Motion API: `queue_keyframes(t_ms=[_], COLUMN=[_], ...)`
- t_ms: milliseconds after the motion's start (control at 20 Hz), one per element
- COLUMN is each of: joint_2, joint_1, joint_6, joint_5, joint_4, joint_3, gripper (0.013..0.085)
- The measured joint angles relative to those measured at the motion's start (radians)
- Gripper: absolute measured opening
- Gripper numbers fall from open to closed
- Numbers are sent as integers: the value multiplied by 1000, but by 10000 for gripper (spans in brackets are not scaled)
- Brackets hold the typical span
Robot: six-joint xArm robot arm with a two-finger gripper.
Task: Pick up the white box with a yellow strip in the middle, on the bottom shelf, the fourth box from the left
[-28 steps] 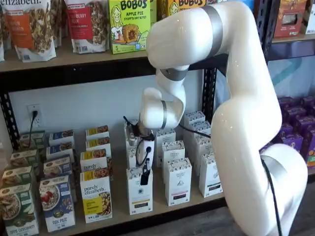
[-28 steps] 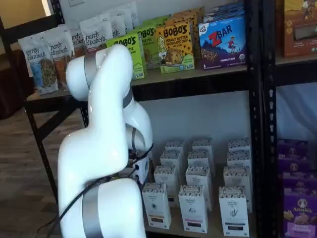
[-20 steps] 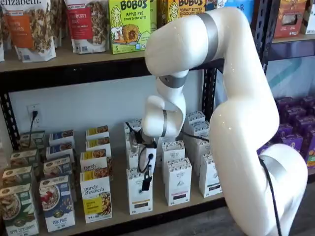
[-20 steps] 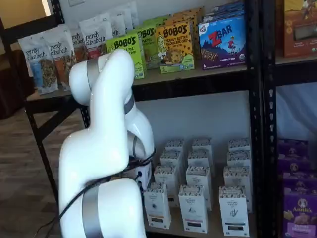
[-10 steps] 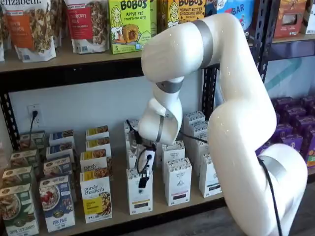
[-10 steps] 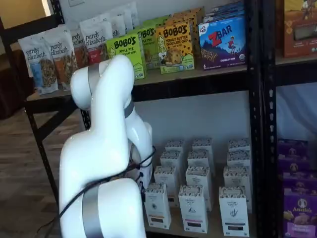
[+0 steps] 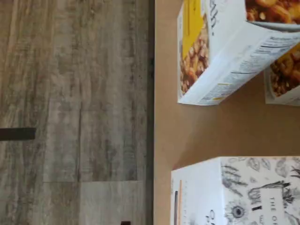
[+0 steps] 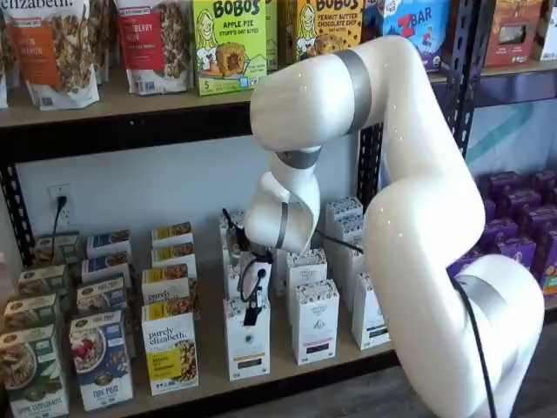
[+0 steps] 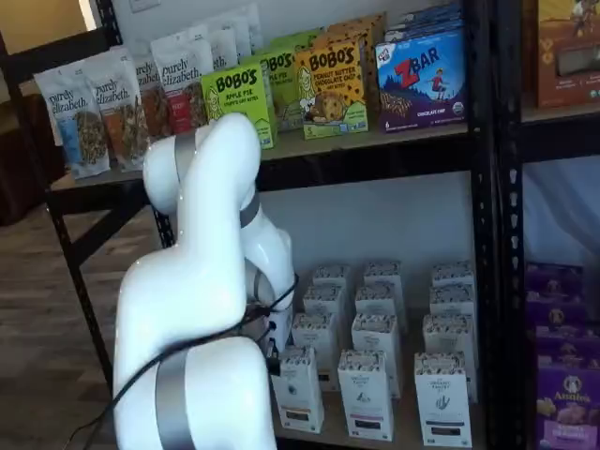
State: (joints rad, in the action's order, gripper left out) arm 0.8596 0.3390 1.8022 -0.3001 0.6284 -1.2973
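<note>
The white box (image 8: 246,341) stands at the front of its row on the bottom shelf (image 8: 280,364), a yellow strip low on its front. In the wrist view its patterned top (image 7: 248,192) shows with an orange-yellow strip down its front face, on the tan board (image 7: 211,131). My gripper (image 8: 251,312) hangs just above and in front of the box's top edge. Only one black finger and a cable show, so no gap is visible. Nothing is held. In a shelf view the arm hides the gripper, and the white box (image 9: 298,389) stands beside the arm.
A yellow-fronted granola box (image 8: 171,348) stands left of the white box, with blue (image 8: 101,359) and green (image 8: 30,370) cartons further left. Similar white cartons with a black strip (image 8: 315,322) stand to its right. Snack boxes fill the upper shelf (image 8: 228,43).
The arm's upper links have leaned lower and leftward. The gripper has shifted slightly left and stays over the white box's top. The boxes have not moved.
</note>
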Motion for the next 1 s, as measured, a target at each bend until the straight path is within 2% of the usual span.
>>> queue_keyframes(t_ms=[200, 600, 1000], joint_2=[40, 117, 175], joint_1=[-11, -30, -51], joint_6=[-51, -114, -153], joint_5=[-12, -31, -59], joint_4=[-64, -148, -209], joint_3=[-55, -151, -231], gripper=[850, 850, 850])
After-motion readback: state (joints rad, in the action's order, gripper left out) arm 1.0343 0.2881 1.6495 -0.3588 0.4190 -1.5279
